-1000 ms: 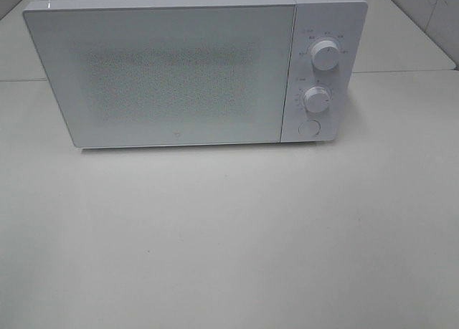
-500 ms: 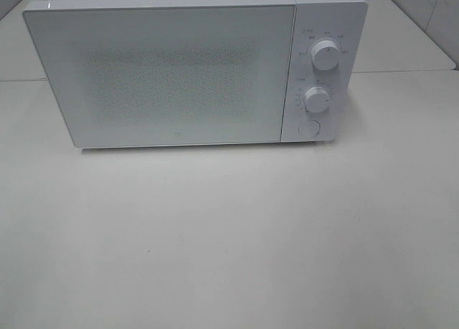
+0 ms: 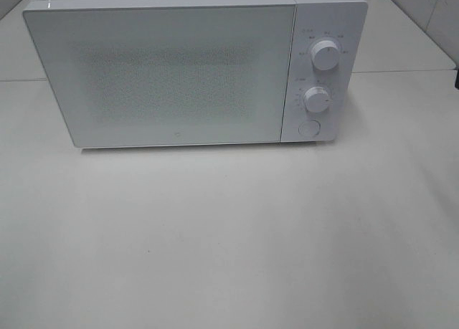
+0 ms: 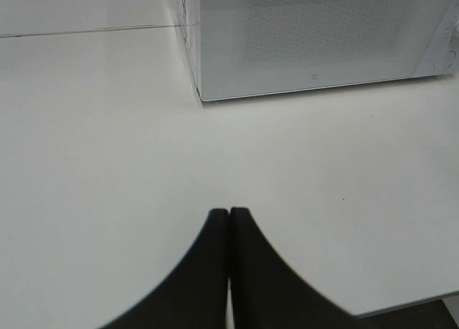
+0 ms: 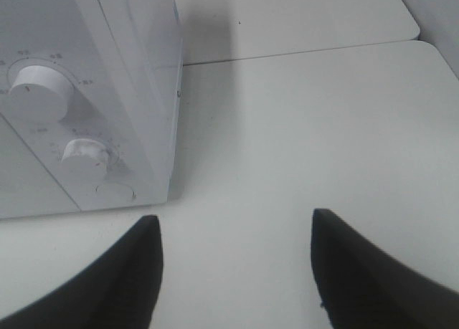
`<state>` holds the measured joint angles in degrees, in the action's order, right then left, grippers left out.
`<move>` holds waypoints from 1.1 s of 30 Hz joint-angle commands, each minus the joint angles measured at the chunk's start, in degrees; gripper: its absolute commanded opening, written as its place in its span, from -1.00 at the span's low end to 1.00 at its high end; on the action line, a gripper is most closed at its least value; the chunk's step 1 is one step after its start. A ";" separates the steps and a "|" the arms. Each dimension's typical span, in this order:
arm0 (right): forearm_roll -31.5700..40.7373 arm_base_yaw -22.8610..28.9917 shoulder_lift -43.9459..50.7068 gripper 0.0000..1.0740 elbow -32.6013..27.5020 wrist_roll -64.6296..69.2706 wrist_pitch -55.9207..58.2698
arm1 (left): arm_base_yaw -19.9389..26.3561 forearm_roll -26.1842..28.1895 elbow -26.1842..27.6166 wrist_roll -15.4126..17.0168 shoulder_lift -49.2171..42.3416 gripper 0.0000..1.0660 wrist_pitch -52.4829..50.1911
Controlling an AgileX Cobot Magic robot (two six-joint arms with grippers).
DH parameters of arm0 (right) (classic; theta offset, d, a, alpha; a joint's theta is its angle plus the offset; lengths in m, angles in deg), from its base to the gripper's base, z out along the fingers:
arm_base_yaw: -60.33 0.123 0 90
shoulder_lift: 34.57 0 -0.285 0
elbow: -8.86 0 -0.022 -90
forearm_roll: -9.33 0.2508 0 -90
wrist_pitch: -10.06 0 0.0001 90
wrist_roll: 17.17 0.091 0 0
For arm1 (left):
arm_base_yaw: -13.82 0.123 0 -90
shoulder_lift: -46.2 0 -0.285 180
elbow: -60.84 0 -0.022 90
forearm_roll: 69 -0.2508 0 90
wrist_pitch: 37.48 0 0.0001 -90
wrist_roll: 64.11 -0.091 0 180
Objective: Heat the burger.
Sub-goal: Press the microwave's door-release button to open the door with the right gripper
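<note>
The burger is out of view in every frame. A white microwave (image 3: 172, 74) stands at the back of the table with its door closed; its frosted window shows nothing inside. My left gripper (image 4: 229, 211) hovers over bare tabletop in front of the microwave's (image 4: 308, 35) left corner, its black fingers pressed together with nothing between them. My right gripper (image 5: 235, 218) is open and empty, just off the microwave's (image 5: 86, 92) control-panel corner. A dark sliver (image 3: 457, 78) shows at the right edge of the high view.
The control panel carries an upper knob (image 3: 325, 56), a lower knob (image 3: 316, 98) and a round button (image 3: 308, 128). A second table surface (image 3: 401, 42) joins behind the microwave. The white tabletop (image 3: 229, 236) stretches in front.
A small dark sliver has appeared at the right edge of the high view. The microwave has not moved.
</note>
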<state>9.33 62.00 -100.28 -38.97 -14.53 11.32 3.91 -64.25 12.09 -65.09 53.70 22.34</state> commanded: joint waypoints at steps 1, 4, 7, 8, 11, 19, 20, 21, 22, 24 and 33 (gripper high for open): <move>-0.46 -0.17 -3.67 0.12 -0.17 -0.69 -7.05 | -0.06 0.00 -0.11 -0.06 -0.40 -1.00 -0.52; -0.46 -0.17 -8.25 0.10 -0.17 -0.69 -13.01 | -0.06 0.00 -0.11 -0.06 -0.40 -1.00 -0.52; -0.46 -0.17 -12.43 0.07 -0.17 -0.46 -18.05 | -0.06 0.00 -0.11 -0.06 -0.40 -1.00 -0.52; -0.46 -0.17 -14.73 0.04 -0.17 -0.17 -20.17 | -0.06 0.00 -0.11 -0.06 -0.40 -1.00 -0.52; -0.52 0.46 -17.82 0.00 -0.17 1.49 -22.35 | -0.06 0.00 -0.11 -0.06 -0.40 -1.00 -0.52; -0.69 10.43 -24.92 -0.11 -0.17 1.60 -30.25 | -0.06 0.00 -0.11 -0.06 -0.40 -1.00 -0.52; -0.69 10.43 -24.92 -0.11 -0.17 1.60 -30.25 | -0.06 0.00 -0.11 -0.06 -0.40 -1.00 -0.52; -0.69 11.86 -25.67 -0.15 -0.17 1.60 -31.40 | -0.06 0.00 -0.11 -0.06 -0.40 -1.00 -0.52; -0.69 14.32 -27.39 -0.24 -0.17 1.66 -34.38 | -0.06 0.00 -0.11 -0.06 -0.40 -1.00 -0.52; -0.69 15.53 -28.25 -0.29 -0.17 1.66 -35.92 | -0.06 0.00 -0.11 -0.06 -0.40 -1.00 -0.52; -0.63 19.82 -33.69 -0.97 -0.11 3.78 -41.54 | -0.06 0.00 -0.11 0.00 -0.40 -1.00 -0.52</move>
<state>9.33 81.59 -133.80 -39.08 -11.67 -29.19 3.91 -64.25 12.09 -65.14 53.70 22.34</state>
